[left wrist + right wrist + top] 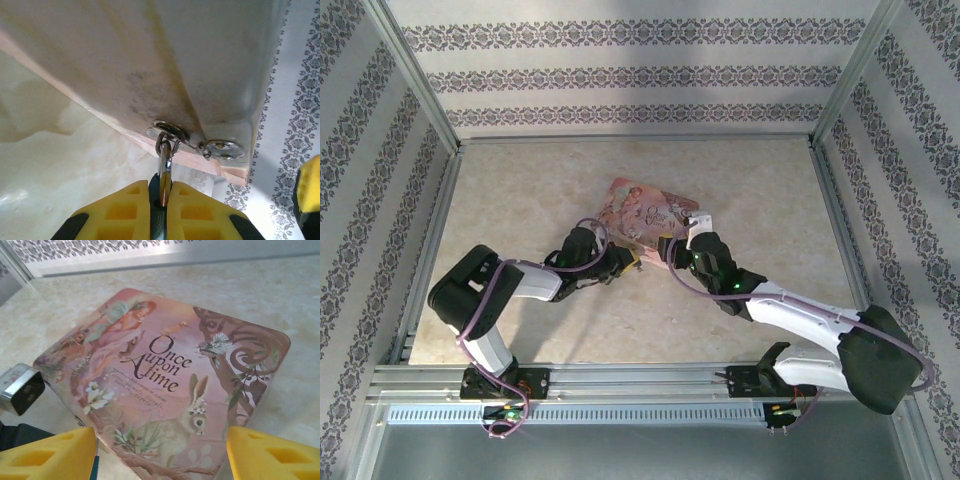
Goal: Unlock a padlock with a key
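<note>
Between the yellow fingers (195,210) of the left gripper (162,192) we see the padlock (164,167), pinched tight, with a sliver of its dark teal body showing in the narrow gap. Its silvery shackle stands up from the grip and passes through a small metal hasp ring (167,129) at the edge of the pink tin (150,60).

From above, we find that gripper (632,258) pressed against the near edge of the tin (645,215), which lies near the middle of the marbled table (520,190).

We read "Once Upon a time" on the tin's lid (165,370), beside a rabbit and a seated figure. That lid is down, so we cannot tell what the tin holds.

The right gripper (160,445) hovers over the tin's near-right corner, its fingers (50,452) spread wide with nothing between them.
</note>
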